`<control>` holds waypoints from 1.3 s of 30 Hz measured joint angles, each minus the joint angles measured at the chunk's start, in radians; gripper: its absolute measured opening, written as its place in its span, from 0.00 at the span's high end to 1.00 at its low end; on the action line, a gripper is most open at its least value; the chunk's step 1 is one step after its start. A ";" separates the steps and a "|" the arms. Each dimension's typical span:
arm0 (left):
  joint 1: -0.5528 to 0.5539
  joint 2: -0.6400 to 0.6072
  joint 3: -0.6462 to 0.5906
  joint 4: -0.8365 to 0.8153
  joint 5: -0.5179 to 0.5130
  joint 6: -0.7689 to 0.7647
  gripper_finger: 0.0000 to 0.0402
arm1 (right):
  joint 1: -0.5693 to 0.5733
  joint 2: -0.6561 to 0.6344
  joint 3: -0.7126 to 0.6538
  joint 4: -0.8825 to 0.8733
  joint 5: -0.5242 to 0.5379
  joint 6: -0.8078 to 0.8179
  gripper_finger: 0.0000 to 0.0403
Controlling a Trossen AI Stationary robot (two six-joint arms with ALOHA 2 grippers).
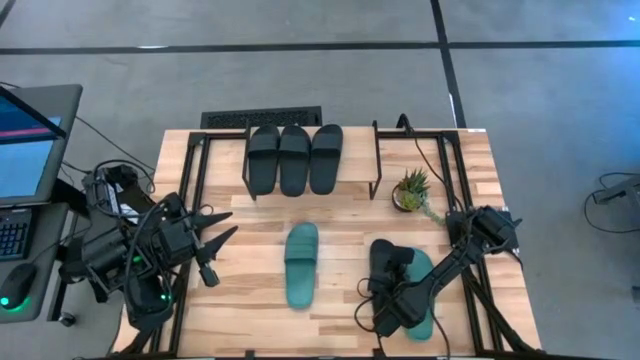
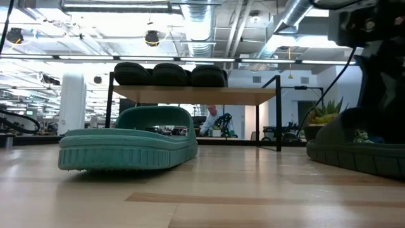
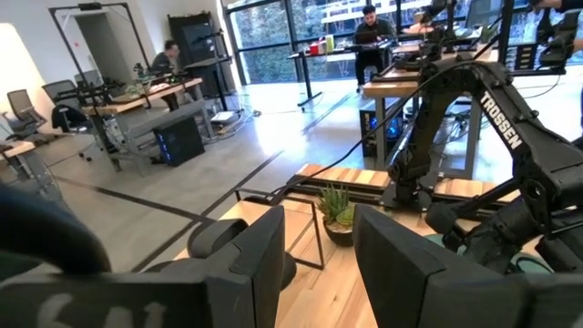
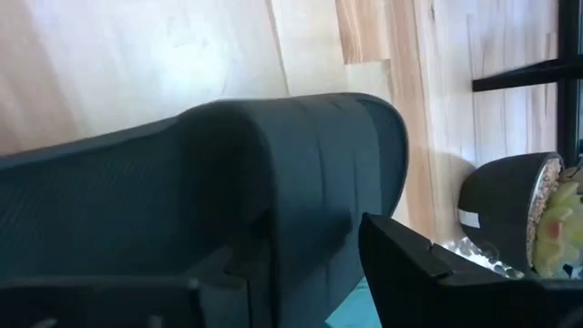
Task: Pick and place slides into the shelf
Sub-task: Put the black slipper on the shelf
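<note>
Three black slides (image 1: 295,158) lie side by side on the shelf's (image 2: 196,95) plank top at the table's far side. One teal slide (image 1: 301,265) rests sole down mid-table. At the near right, a black slide (image 1: 383,258) lies beside a second teal slide (image 1: 428,300). My right gripper (image 1: 386,300) is low over that black slide, open, with its strap between the fingers. My left gripper (image 1: 215,245) hangs open above the table's left side, with nothing between its fingers. My right gripper (image 4: 301,246) has the black slide's strap (image 4: 301,164) between its open fingers, coming slanting down from above. One finger (image 4: 410,264) stands close against the strap's edge; whether it touches, I cannot tell. The slide lies on the table.
A small potted plant (image 1: 411,190) stands just right of the shelf, close behind my right arm. The shelf's black wire legs (image 1: 375,165) stand at either end. Bare tabletop lies between the middle teal slide and the shelf. A monitor and keyboard sit off the table's left.
</note>
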 joint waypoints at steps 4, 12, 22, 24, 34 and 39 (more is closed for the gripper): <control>0.014 0.000 0.000 -0.001 0.008 0.008 0.70 | -0.017 0.000 0.000 -0.002 0.018 -0.020 0.73; 0.018 0.000 0.000 -0.026 0.007 0.009 0.70 | -0.033 0.000 0.000 -0.023 0.027 -0.021 0.96; 0.018 0.000 0.000 -0.038 0.013 0.018 0.70 | -0.032 0.000 0.036 -0.073 0.024 0.041 0.98; 0.018 0.000 0.000 -0.038 0.016 0.023 0.70 | -0.032 0.000 0.059 -0.100 0.030 0.041 0.99; 0.018 0.000 0.000 -0.038 0.015 0.027 0.70 | -0.032 -0.001 0.221 -0.251 0.092 0.041 0.99; 0.018 0.000 0.000 -0.038 0.015 0.027 0.70 | -0.037 -0.005 0.311 -0.292 0.111 0.000 0.99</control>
